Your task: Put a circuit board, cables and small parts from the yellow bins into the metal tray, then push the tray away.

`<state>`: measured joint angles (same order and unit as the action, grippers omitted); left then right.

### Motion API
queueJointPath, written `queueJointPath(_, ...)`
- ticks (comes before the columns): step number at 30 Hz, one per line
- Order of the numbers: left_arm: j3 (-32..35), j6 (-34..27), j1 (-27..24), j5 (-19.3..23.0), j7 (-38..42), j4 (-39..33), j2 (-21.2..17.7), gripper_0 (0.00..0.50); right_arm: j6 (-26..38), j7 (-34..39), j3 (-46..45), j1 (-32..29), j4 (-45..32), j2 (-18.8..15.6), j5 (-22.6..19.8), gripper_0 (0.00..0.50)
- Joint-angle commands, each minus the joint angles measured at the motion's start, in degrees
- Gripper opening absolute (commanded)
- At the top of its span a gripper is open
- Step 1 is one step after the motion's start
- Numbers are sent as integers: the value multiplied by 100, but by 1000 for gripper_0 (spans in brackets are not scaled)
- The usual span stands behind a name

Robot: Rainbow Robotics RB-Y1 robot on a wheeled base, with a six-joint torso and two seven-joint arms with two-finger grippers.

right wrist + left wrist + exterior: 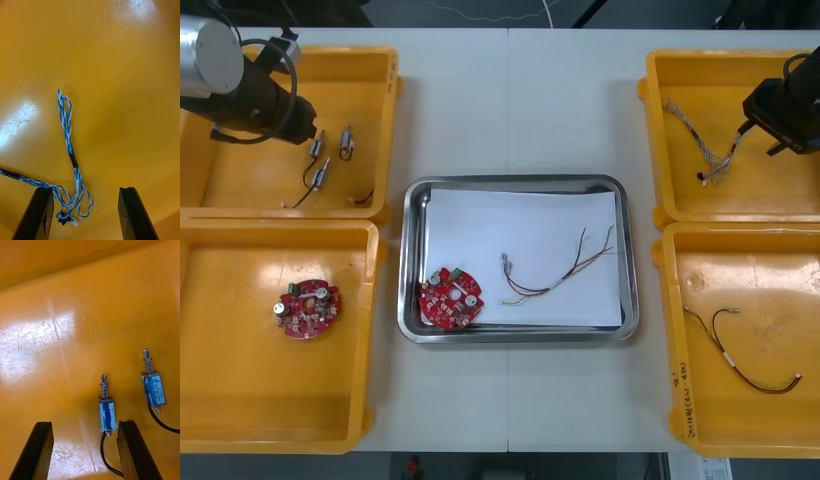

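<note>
Centring comes first: my open left gripper [84, 423] has the small metal part [106, 414] just beside one finger in the yellow bin [56, 255]; my right gripper [85, 189], open too, straddles the cable [67, 127] end.

Bright, even light falls from above on the pale worktop [510, 100], leaving only soft, narrow shadows beside the yellow bins [240, 400]. The metal tray [412, 260] gleams along its rim. In both wrist views white glare patches lie on the bins' floors, baring fine scratches in the left one.
</note>
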<state>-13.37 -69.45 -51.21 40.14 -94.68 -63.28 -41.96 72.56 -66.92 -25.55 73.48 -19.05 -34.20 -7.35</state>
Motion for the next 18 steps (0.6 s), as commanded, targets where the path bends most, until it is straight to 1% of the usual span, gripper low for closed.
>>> queueJointPath(1, -315, 300, -38, -33, -200, 62, 22, 500, -181, 399, -91, 307, 121, -34, 49, 500)
queueJointPath(7, -561, 722, -38, -24, -174, 299, 101, 500, -700, 575, -91, 298, 482, 10, 49, 500)
queueJointPath(9, -597, 775, -38, -15, -165, 325, 109, 500, -840, 619, -91, 289, 578, 10, 32, 500)
queueJointPath(12, -658, 801, -38, -6, -165, 360, 136, 500, -920, 724, -91, 237, 613, 63, 14, 500)
queueJointPath(15, -781, 933, -29, 20, -138, 440, 162, 500, -1043, 1014, -91, 175, 613, 168, -91, 500)
queueJointPath(18, -887, 1074, -38, 73, -138, 536, 171, 500, -1069, 1164, -38, 166, 613, 247, -91, 500)
